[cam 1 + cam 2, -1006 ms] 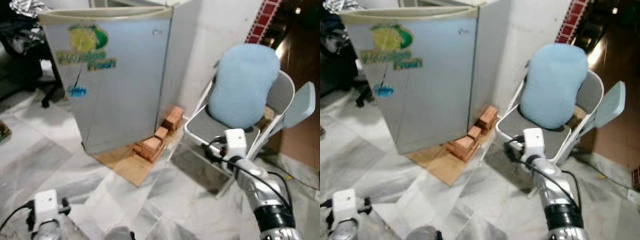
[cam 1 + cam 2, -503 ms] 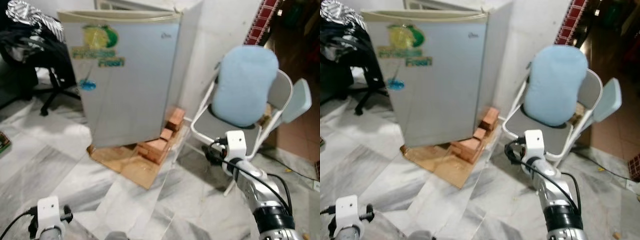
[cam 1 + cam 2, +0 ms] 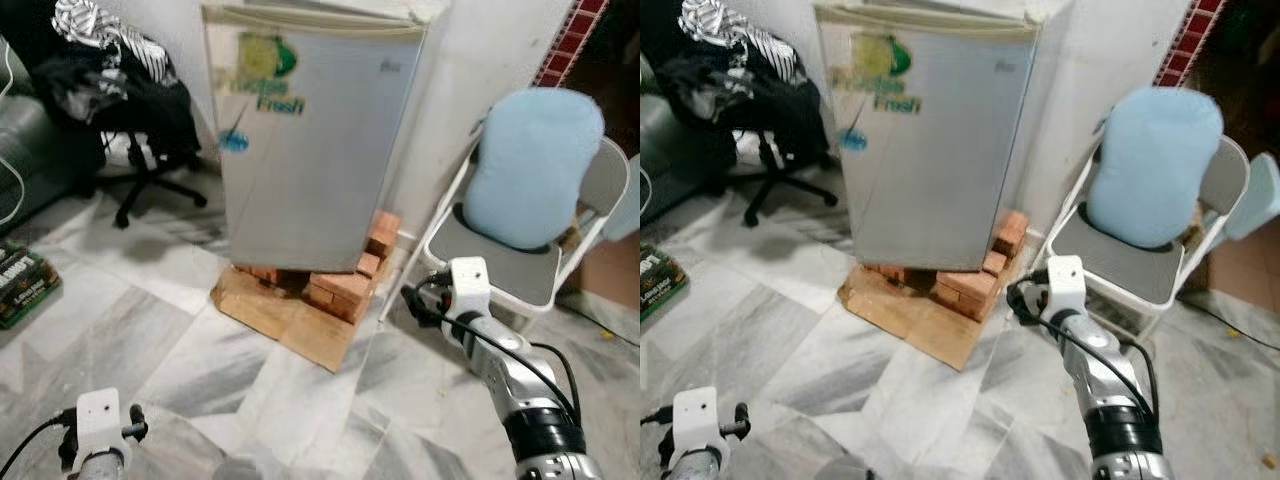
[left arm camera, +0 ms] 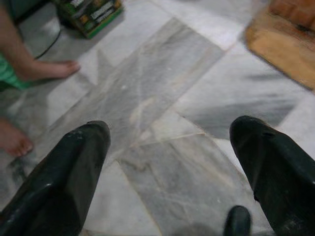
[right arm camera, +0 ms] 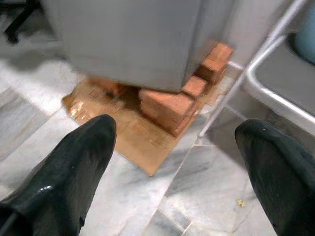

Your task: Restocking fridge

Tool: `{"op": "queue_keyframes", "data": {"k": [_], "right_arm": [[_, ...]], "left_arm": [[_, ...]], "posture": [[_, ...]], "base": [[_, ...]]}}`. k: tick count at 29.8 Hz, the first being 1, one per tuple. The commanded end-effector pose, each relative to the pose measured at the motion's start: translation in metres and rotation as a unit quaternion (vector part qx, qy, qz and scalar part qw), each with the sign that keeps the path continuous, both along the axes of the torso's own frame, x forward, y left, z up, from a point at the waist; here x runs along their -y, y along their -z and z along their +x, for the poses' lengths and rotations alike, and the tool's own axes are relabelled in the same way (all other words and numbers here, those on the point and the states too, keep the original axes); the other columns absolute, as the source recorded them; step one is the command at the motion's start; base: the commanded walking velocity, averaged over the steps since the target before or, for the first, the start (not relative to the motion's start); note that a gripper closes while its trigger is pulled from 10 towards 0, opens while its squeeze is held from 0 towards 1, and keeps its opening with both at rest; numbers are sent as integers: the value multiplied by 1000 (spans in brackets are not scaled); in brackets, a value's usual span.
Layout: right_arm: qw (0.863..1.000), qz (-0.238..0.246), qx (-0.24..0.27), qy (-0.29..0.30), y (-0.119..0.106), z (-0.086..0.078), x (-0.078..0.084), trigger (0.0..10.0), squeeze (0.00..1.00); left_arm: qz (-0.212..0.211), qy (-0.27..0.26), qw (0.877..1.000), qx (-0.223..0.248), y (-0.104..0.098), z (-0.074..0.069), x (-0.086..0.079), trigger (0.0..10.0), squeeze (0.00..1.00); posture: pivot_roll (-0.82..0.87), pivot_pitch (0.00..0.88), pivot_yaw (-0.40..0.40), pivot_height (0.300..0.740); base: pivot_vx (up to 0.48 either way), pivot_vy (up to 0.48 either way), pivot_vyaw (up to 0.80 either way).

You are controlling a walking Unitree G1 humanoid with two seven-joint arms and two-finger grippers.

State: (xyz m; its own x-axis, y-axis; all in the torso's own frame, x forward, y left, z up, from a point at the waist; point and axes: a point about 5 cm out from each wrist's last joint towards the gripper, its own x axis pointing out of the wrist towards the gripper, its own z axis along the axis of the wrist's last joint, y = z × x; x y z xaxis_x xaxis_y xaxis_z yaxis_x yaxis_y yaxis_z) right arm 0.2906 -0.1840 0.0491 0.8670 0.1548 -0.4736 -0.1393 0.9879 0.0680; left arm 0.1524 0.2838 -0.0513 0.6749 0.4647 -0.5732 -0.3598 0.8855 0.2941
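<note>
The marble floor (image 3: 150,330) is carrying everything here, and the largest thing on it is the small silver fridge (image 3: 305,140), which is standing upright with its long axis vertical and its door shut. It is sitting raised on a stack of red bricks (image 3: 340,285) over a wooden board (image 3: 290,320), close against the white wall. Its door, with a green and yellow sticker, is facing out toward the robot and slightly toward the robot's left; no handle can be made out.

Just beside the fridge on the right, a folding chair (image 3: 500,270) is holding a pale blue cushion (image 3: 530,165). On the far left, a black office chair (image 3: 140,130) is draped with dark clothes, and a green-printed box (image 3: 25,285) is lying near the floor's left edge. In the left wrist view a person's bare foot (image 4: 49,69) is resting on the floor.

The right pincer (image 5: 177,167) is hanging released, its two fingers spread wide with nothing between them, and is pointing at the bricks beneath the fridge's front right corner. The fridge is lying ahead of it and to its left, near but not touching, so the right arm looks the nearer one for reaching the door. The left pincer (image 4: 167,172) is also spread and empty, aimed down at bare floor, well apart from the fridge.
</note>
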Motion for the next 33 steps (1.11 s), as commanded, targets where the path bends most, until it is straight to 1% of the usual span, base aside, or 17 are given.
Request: {"op": "queue_keyframes", "data": {"k": [1,12,14,15,16,18,19,21,22,23,25,26,27,29,31,33], "right_arm": [[1000,-6,22,2,-11,7,2,10000,0],[1000,-7,23,4,-11,8,2,10000,0],[1000,-7,25,8,-12,8,3,10000,0],[999,-9,32,14,-14,9,4,10000,0],[999,-9,35,18,-15,10,5,10000,0],[999,-8,40,25,-17,11,7,10000,0],[999,-8,43,30,-17,10,8,10000,0],[998,-7,47,34,-18,10,9,10000,0],[998,-7,49,37,-18,9,9,10000,0],[998,-7,49,37,-18,9,9,10000,0],[997,-5,53,47,-19,6,8,10000,0],[997,-5,53,47,-19,6,8,10000,0],[997,-4,54,52,-19,3,8,10000,0],[997,-5,53,57,-18,-1,9,10000,0],[996,-7,56,66,-19,-7,11,10000,0],[996,-8,58,68,-20,-8,11,10000,0]], "left_arm": [[0,2,1000,-2,1,-1,-1,10000,0],[4,3,1000,2,0,-2,-2,10000,0],[11,1,1000,13,-3,0,-5,10000,0],[43,5,998,53,-15,8,-10,10000,0],[60,9,996,72,-22,14,-12,10000,0],[74,15,991,111,-38,30,-12,10000,0],[75,20,988,136,-47,42,-10,10000,0],[76,33,985,154,-55,52,-5,10000,0],[74,44,982,168,-60,61,1,10000,0],[74,44,982,168,-60,61,1,10000,0],[54,70,978,189,-69,80,19,10000,0],[54,70,978,189,-69,80,19,10000,0],[45,81,976,198,-74,87,27,10000,0],[38,92,974,206,-80,92,34,10000,0],[30,115,968,223,-90,98,44,10000,0],[27,120,966,226,-93,99,46,10000,0]], "posture": [[110,0,-91,740],[109,0,-90,740],[109,0,-90,740],[102,0,-86,740],[98,0,-84,740],[99,0,-82,740],[96,0,-77,740],[93,0,-74,740],[86,0,-66,740],[86,0,-66,740],[71,0,-44,740],[71,0,-44,740],[57,0,-34,740],[42,0,-25,740],[35,0,-13,740],[35,0,-13,740]], "base": [[0,480,0],[0,480,0],[0,480,0],[0,476,0],[0,469,-800],[0,467,-800],[0,465,-800],[0,465,-800],[0,465,-800],[0,465,-800],[0,467,-800],[0,469,-800],[0,476,-800],[0,480,-800],[0,480,-800],[0,480,-800]]}}
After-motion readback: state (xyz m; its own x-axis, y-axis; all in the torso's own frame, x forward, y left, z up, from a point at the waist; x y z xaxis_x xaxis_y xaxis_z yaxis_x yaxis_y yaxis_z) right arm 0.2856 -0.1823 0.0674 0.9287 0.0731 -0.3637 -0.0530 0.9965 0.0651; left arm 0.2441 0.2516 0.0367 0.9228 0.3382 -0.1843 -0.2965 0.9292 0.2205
